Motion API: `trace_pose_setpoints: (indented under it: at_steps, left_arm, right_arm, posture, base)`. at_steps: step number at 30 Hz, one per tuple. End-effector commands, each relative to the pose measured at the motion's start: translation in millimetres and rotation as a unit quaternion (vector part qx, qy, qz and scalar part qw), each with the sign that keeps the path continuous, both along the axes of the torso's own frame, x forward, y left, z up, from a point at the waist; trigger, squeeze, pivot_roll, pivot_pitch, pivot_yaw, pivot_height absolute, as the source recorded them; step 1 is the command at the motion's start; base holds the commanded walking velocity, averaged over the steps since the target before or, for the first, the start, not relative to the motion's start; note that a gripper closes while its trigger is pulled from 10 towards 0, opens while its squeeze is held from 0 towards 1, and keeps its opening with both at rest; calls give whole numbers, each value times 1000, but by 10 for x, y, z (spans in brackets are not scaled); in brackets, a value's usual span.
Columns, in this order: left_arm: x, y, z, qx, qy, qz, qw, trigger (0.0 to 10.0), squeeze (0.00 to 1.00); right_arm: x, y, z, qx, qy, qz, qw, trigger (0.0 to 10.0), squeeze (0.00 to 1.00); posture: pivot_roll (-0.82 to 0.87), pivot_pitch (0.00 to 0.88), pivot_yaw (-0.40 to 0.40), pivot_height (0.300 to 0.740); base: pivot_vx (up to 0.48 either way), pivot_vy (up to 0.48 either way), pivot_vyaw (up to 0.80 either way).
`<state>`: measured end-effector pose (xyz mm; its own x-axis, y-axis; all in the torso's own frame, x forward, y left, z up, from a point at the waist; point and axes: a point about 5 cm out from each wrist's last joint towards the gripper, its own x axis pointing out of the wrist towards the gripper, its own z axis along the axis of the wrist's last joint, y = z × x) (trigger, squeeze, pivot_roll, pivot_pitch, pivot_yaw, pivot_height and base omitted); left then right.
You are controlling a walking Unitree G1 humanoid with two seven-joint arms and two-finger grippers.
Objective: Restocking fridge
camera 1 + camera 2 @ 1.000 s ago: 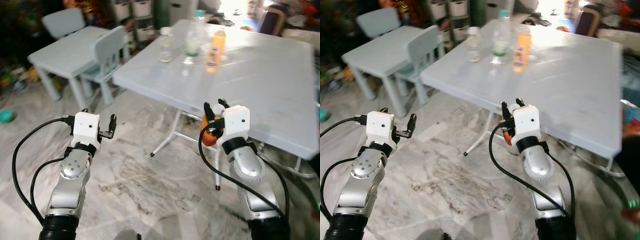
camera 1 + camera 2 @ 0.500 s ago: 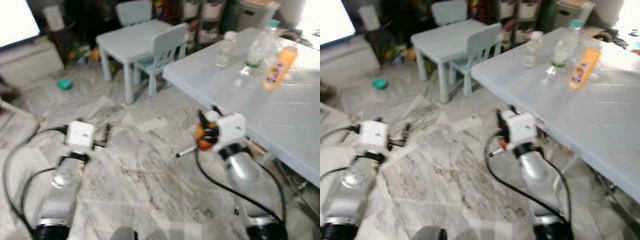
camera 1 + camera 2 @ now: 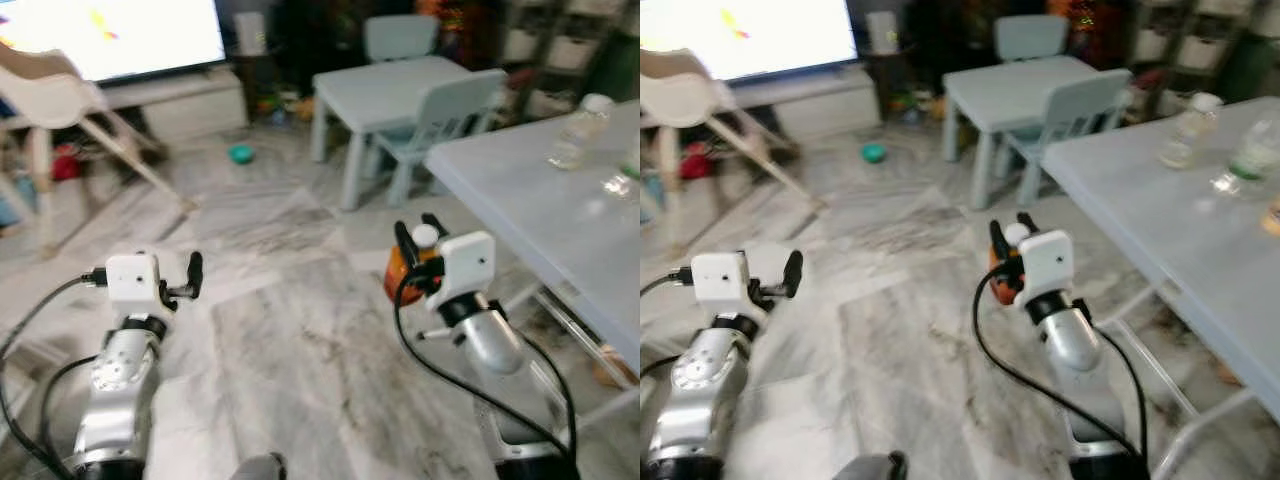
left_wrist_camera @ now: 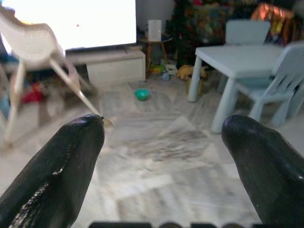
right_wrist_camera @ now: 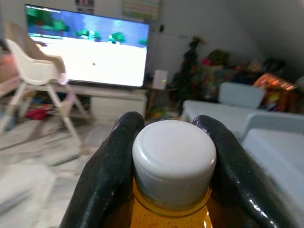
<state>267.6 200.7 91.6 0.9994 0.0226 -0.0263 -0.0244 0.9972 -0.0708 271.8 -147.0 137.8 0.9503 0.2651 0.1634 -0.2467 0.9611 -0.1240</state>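
Note:
My right gripper (image 3: pixel 418 237) is shut on an orange bottle with a white cap (image 5: pixel 173 160); its orange body (image 3: pixel 397 276) shows below the fingers, held upright over the marble floor. My left gripper (image 3: pixel 193 273) is held out at the left, open with nothing between its fingers (image 4: pixel 71 161). On the large pale table (image 3: pixel 540 200) at the right stand a small clear bottle with a white cap (image 3: pixel 578 130) and part of another clear bottle (image 3: pixel 625 175) at the frame edge.
A small blue table (image 3: pixel 400 90) and chair (image 3: pixel 450 115) stand ahead. A white high chair (image 3: pixel 70 120) is at the left before a low TV stand (image 3: pixel 190 100) and bright screen (image 3: pixel 110 35). A teal bowl (image 3: pixel 240 153) lies on the floor. The folding table's legs (image 3: pixel 570 320) are near my right arm.
The camera has swung left: the large table slid to the right edge, the small table moved right, and the TV and high chair came into view. Both grippers keep their state.

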Motion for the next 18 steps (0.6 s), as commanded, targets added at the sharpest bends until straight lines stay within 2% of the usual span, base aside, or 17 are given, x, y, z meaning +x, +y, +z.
trace_pose_setpoints:
  at_steps: [1,7,12,16,18]
  left_arm:
    - [25,63,59,5,-15,13,1000,10000,0]
    - [32,6,46,10,-15,15,1000,10000,0]
    - [39,-35,69,45,-24,1,999,10000,0]
    - [43,-45,60,51,-23,-3,998,10000,0]
    - [48,-57,50,53,-22,-4,998,10000,0]
  right_arm:
    - [32,4,85,19,-12,2,1000,10000,0]
    - [51,23,92,15,-15,10,1000,10000,0]
    - [55,49,107,21,-15,18,1000,10000,0]
    - [56,77,107,21,-15,24,999,10000,0]
    - [57,128,121,12,-19,46,999,10000,0]
  posture:
    - [1,0,-9,740]
    - [-2,0,-10,740]
    - [-2,0,-11,740]
    - [-7,0,-10,740]
    - [-9,0,-10,740]
  base:
    - [0,0,775]
    - [0,0,776]
    - [0,0,777]
    - [0,0,781]
    - [0,-356,781]
